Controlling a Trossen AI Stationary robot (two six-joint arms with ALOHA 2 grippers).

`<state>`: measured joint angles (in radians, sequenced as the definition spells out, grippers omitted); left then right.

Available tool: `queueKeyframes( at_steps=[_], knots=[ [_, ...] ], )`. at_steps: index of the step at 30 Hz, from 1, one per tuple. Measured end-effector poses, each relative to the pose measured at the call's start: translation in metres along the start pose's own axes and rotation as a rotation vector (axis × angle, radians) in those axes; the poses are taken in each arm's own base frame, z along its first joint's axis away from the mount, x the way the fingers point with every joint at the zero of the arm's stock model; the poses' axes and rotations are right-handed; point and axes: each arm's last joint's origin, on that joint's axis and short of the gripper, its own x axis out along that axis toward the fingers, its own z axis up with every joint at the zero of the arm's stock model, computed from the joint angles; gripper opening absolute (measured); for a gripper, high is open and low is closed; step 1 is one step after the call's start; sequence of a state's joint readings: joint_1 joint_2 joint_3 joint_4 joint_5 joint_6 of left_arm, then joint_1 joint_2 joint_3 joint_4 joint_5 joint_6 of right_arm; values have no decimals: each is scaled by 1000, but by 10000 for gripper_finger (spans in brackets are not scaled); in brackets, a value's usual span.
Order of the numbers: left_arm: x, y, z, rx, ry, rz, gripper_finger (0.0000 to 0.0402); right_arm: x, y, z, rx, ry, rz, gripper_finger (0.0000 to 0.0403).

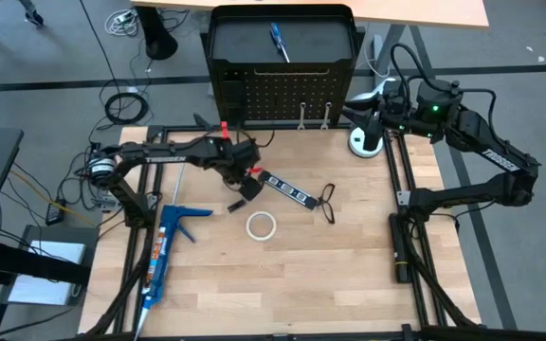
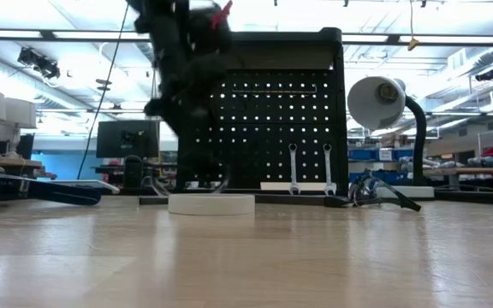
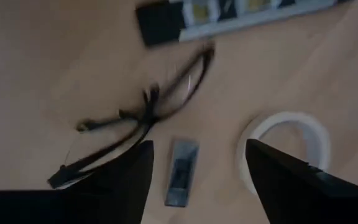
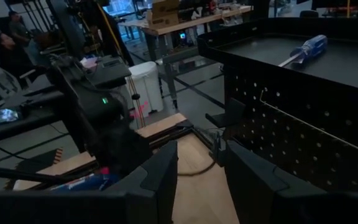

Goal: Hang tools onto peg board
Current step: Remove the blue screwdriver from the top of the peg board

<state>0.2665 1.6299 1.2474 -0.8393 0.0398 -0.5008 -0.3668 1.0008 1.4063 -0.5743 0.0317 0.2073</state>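
Observation:
The peg board (image 1: 282, 95) stands upright at the table's far edge. Two silver wrenches (image 2: 293, 169) (image 2: 328, 169) hang on its face, and a blue-handled screwdriver (image 1: 279, 43) lies on its top shelf. On the table lie a black strip with white marks (image 1: 287, 188), a white tape ring (image 1: 262, 225) and black-framed glasses (image 1: 328, 199). My left gripper (image 3: 199, 146) hovers open, pointing steeply down over another pair of black-framed glasses and a small dark oblong piece (image 3: 180, 171), left of the strip. My right gripper (image 4: 201, 152) is open and raised by the board's right end.
A blue caulk gun (image 1: 164, 251) lies along the table's left side. A white desk lamp (image 1: 366, 142) stands at the far right beside the board. The near right part of the wooden table (image 1: 282, 284) holds nothing. People sit in the room beyond, in the right wrist view.

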Motion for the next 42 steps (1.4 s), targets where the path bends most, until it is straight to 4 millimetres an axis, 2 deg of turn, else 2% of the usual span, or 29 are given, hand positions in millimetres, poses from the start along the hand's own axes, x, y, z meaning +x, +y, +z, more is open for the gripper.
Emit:
queueKeyframes(
  at_steps=[6, 12, 18, 22, 28, 32, 34, 38, 42],
  knots=[
    [-55, -14, 25, 82, -124, 67, 251, 0, 0, 0, 0, 3, -1, 138],
    [-115, -22, 42, 91, -286, 136, 248, 0, 0, 0, 0, -5, 1, 138],
    [-169, -31, 56, 66, -491, 53, 248, 1, 1, 3, 30, -36, 8, 138],
    [-192, -38, 63, 86, -574, -122, 248, 0, 3, 8, 31, -78, 53, 138],
    [-205, -44, 69, 197, -604, -323, 248, 4, 6, 15, 42, -125, 122, 138],
    [-228, -46, 80, 291, -775, -449, 248, 22, 9, 22, 9, -101, 140, 138],
    [-240, -46, 83, 355, -857, -460, 248, 32, 11, 29, -22, -104, 139, 138],
    [-264, -35, 85, 416, -983, -342, 248, 53, 9, 52, -21, -147, 52, 138],
    [-284, -13, 82, 380, -997, -190, 248, 86, 2, 72, -15, -177, -46, 138]
  ],
)
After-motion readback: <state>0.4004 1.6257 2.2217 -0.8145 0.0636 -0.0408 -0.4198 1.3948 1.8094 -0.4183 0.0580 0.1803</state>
